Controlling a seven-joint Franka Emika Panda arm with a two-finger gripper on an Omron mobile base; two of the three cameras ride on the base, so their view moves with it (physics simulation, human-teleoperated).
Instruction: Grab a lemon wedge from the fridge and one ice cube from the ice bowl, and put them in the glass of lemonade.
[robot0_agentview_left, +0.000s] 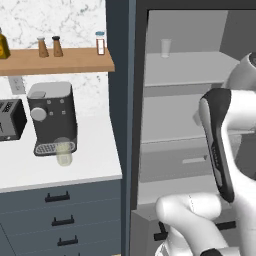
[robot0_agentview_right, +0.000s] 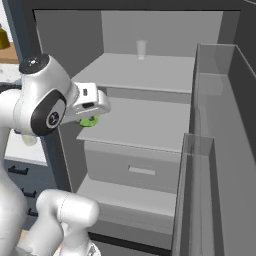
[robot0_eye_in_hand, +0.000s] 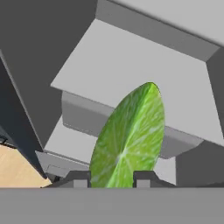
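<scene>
Fridge (robot0_agentview_right: 150, 125) standing open ahead of me; my pincer (robot0_eye_in_hand: 111, 177) is gripping the lemon wedge (robot0_eye_in_hand: 129, 140) between narrowly parted tips, hovering just above the middle shelf (robot0_agentview_right: 145, 125).

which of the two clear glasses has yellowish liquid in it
The glass of lemonade on the white counter in front of the coffee machine. The other glass, on the fridge's top shelf, looks colourless and empty.

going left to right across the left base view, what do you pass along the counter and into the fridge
toaster → coffee machine → glass of lemonade in front of it → fridge, its shelves in view → robot arm
</scene>
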